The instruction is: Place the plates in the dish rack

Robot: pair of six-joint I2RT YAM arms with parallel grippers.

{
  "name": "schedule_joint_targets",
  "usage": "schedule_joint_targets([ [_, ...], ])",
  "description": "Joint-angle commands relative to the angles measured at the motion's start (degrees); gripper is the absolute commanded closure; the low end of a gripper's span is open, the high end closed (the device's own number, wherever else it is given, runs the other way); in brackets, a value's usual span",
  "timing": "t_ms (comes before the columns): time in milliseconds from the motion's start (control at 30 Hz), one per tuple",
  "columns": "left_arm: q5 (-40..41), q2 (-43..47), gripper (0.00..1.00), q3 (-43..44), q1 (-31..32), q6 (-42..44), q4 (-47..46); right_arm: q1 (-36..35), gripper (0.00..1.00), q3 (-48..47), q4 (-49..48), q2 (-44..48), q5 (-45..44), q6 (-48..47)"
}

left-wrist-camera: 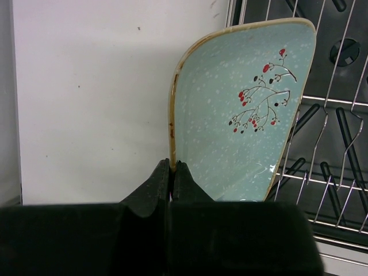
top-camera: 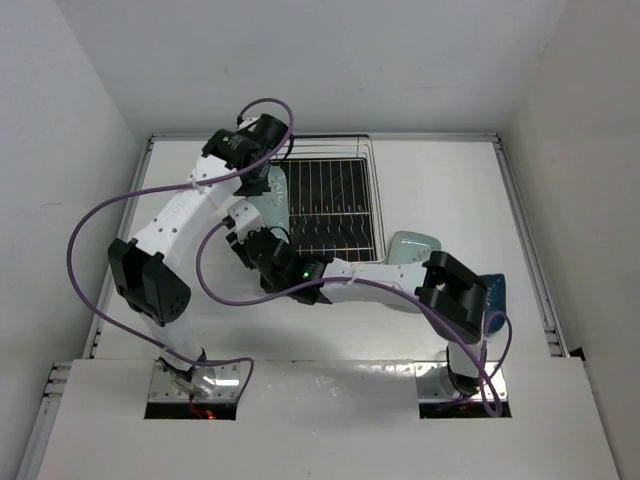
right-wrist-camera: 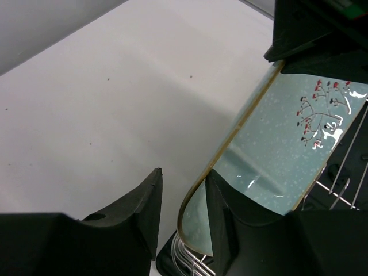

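Mint-green plate [left-wrist-camera: 241, 115] on edge at the dish rack [top-camera: 340, 200]: our left gripper [left-wrist-camera: 172, 172] jaws clamp its rim, right gripper [right-wrist-camera: 184, 213] jaws straddle it, unclosed. Second mint plate [top-camera: 412, 248] and blue plate [top-camera: 496, 298] lie unloaded near the right edge of the desk [top-camera: 450, 180].

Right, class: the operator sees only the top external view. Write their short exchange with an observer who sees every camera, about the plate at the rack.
Operator: My view is blocked. Is anything held?
Observer: Yes, the left gripper is shut on the rim of the mint plate.
Operator: And the other side?
Observer: The right gripper straddles the same rim, jaws apart, a gap beside one finger.
Operator: Is it lying flat?
Observer: No, it stands on edge beside the wires of the dish rack.
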State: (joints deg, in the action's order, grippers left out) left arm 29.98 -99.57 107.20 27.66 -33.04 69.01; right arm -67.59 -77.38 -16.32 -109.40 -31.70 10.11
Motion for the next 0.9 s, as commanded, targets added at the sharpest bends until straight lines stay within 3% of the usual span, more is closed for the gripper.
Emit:
schedule_joint_targets([
  [0, 2.3, 0.5, 1.0, 2.8, -0.5, -0.6, -1.5, -0.7, 0.65, -2.6, -3.0, 0.3, -3.8, 0.0],
  [200, 2.3, 0.5, 1.0, 2.2, -0.5, -0.6, -1.5, -0.7, 0.67, -2.8, -1.6, -0.2, -6.0, 1.4],
  [333, 1.8, 1.0, 1.0, 2.2, -0.5, -0.1, -1.5, -0.9, 0.82, -4.1, 0.1, -0.8, -8.2, 2.6],
  [500, 1.8, 1.0, 1.0, 2.2, -0.5, 0.5, -1.5, -0.6, 1.0, -2.6, -1.3, 1.5, -4.2, 5.2],
  [867, -1.9, -1.2, 0.99, 2.2, -0.5, 3.7, -3.1, 1.2, 1.0, 3.5, -3.5, 6.7, -2.5, 15.6],
])
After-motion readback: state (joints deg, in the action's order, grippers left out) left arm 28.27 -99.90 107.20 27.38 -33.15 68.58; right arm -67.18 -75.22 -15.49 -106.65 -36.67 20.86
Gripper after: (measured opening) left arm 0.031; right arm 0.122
